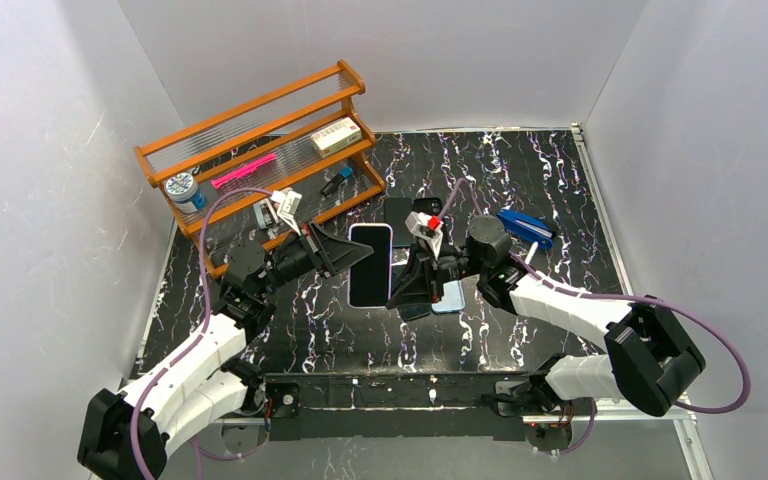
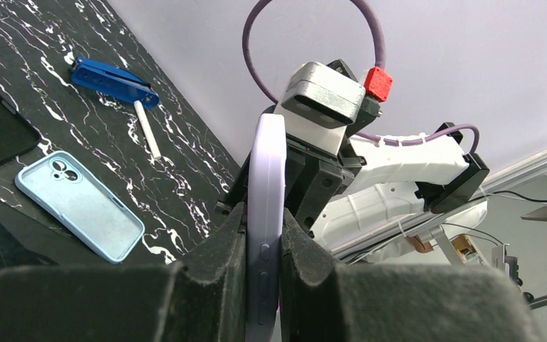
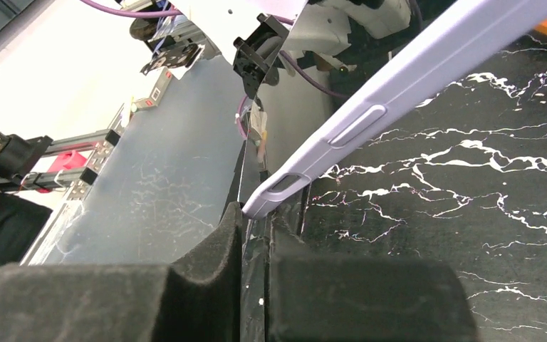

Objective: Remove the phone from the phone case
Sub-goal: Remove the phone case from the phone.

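A phone (image 1: 370, 262) with a dark screen sits in a lilac case and is held up above the table between both arms. My left gripper (image 1: 345, 255) is shut on its left long edge; in the left wrist view the case (image 2: 265, 178) stands edge-on between the pads, side buttons showing, with the gripper (image 2: 263, 235) clamped on it. My right gripper (image 1: 400, 285) is at the phone's lower right. In the right wrist view the lilac case (image 3: 399, 92) runs diagonally, and its corner is wedged between the nearly closed tips of the gripper (image 3: 256, 214).
A light blue empty case (image 1: 450, 297) lies under the right gripper. It also shows in the left wrist view (image 2: 78, 206). A black case (image 1: 400, 212), a blue stapler (image 1: 526, 228) and a white stick (image 2: 146, 128) lie behind. A wooden rack (image 1: 260, 140) stands at back left.
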Action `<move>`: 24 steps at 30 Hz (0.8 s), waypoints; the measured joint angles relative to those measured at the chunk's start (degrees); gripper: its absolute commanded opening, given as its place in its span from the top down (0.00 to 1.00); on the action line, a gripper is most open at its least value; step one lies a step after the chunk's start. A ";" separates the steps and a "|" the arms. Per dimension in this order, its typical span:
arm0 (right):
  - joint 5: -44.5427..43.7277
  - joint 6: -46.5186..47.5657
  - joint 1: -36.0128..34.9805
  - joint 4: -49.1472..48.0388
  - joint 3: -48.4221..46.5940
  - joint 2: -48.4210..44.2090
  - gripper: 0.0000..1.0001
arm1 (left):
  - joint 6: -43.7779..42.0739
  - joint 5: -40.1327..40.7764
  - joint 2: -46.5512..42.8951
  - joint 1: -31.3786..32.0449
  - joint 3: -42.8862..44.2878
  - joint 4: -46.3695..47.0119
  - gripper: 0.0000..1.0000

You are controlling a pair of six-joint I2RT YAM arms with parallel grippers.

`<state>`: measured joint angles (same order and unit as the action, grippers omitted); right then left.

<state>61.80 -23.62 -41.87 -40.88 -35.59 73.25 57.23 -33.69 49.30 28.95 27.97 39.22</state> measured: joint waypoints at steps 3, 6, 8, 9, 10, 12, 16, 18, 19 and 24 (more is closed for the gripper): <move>0.42 2.80 0.00 4.57 -1.79 0.46 0.99 | 0.79 0.15 -0.07 -0.17 -0.52 0.92 1.00; 0.72 7.15 0.00 8.94 -3.50 0.48 0.99 | 1.92 0.83 -0.26 -0.37 -1.18 1.51 1.00; 0.70 10.21 0.00 12.28 -4.72 0.48 0.99 | 2.73 1.64 -0.52 -0.46 -1.75 1.77 1.00; 0.68 11.43 0.00 13.79 -5.25 0.48 0.99 | 3.13 2.05 -0.68 -0.50 -2.12 2.03 1.00; 0.63 12.26 0.00 14.80 -5.62 0.48 0.99 | 3.52 2.51 -0.85 -0.55 -2.47 2.14 1.00; 0.37 14.16 0.00 16.90 -6.34 0.48 0.99 | 4.07 3.26 -1.18 -0.61 -3.04 2.49 1.00; -0.02 17.86 -0.09 18.51 -6.67 0.44 0.99 | 5.22 4.44 -1.31 -0.61 -3.67 2.58 1.00; -0.07 20.06 -0.20 19.43 -6.84 0.37 0.99 | 6.16 5.09 -1.29 -0.66 -3.96 2.45 1.00; -0.11 21.73 -0.26 20.22 -7.10 0.35 0.99 | 6.95 5.75 -1.22 -0.72 -4.04 2.27 1.00; -3.91 28.70 -0.55 20.28 -9.86 0.44 0.99 | 13.40 6.10 -0.55 0.07 -4.09 2.01 1.00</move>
<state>57.89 5.08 -42.41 -20.60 -45.45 73.69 70.63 -27.59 48.75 29.02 23.88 41.23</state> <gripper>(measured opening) 0.028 0.132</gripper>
